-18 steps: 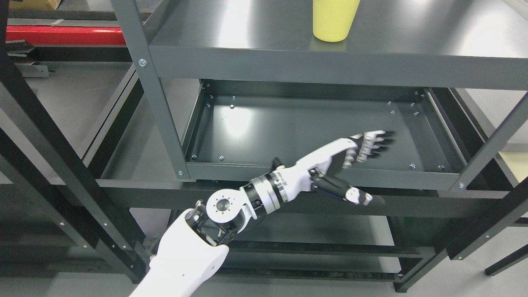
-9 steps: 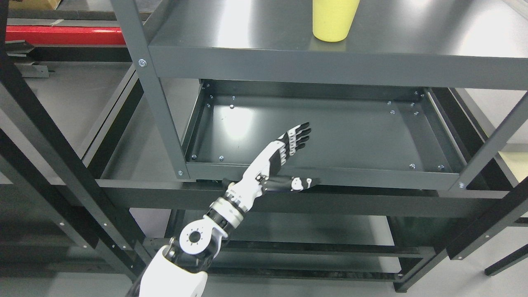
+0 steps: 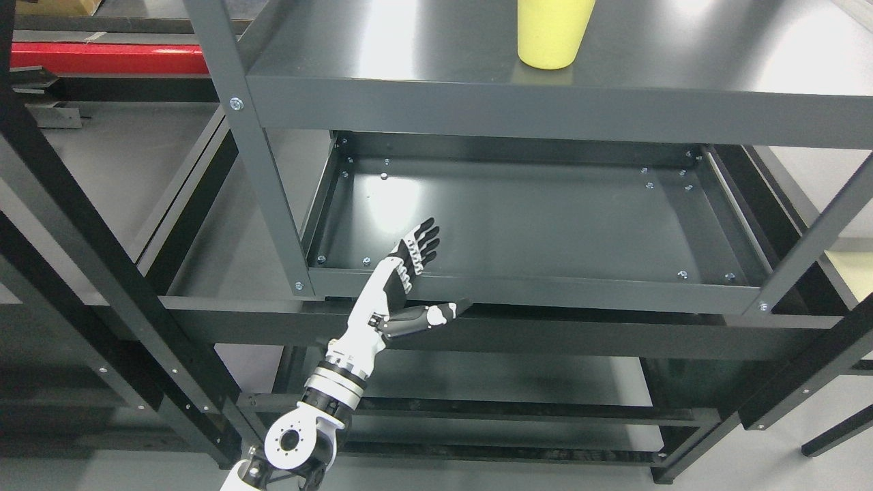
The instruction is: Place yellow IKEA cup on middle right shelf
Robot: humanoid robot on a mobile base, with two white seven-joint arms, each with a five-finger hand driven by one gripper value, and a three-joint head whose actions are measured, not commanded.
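The yellow cup (image 3: pixel 550 33) stood upright on the shelf (image 3: pixel 436 48), free of any grip — seemingly set down. The left hand (image 3: pixel 402 286) hung low at the lower tray's front edge, fingers spread and empty, well apart from the cup.

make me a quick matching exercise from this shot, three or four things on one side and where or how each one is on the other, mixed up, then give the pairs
Things:
1. yellow cup
2. left hand
3. red beam
4. lower tray shelf

Places or states:
A. at the upper left, behind the rack
B. bare, with screws at its corners
C. upright on the upper shelf
D. open, fingers straight, by the tray's front edge

Pairs: 1-C, 2-D, 3-A, 4-B
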